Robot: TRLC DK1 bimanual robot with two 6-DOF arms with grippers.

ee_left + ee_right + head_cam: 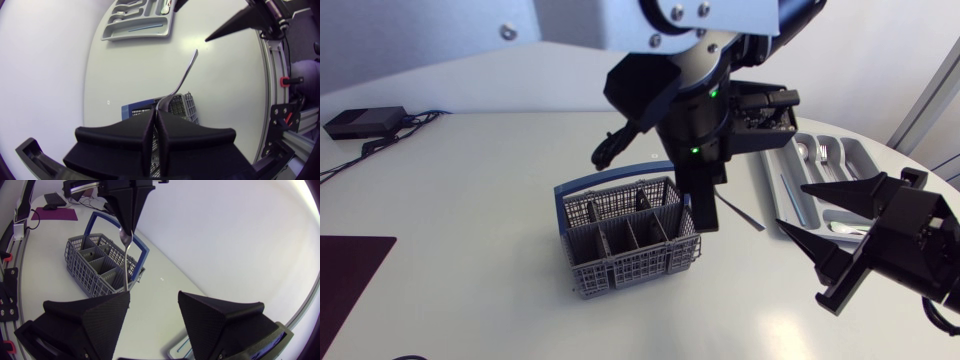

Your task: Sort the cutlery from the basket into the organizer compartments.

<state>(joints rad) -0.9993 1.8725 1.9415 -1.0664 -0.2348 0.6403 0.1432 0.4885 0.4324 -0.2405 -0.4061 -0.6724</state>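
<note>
The white counter [470,230] carries a small black box [364,122] near its far left corner, with dark cables [370,146] trailing from it. A dark purple mat [350,275] lies flat at the left edge, well apart from the box.

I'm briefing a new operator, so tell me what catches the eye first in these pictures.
The left gripper stands out, shut on a silver utensil held over the grey basket at the table's middle. The right gripper is open near the organizer, which already holds some cutlery.
</note>
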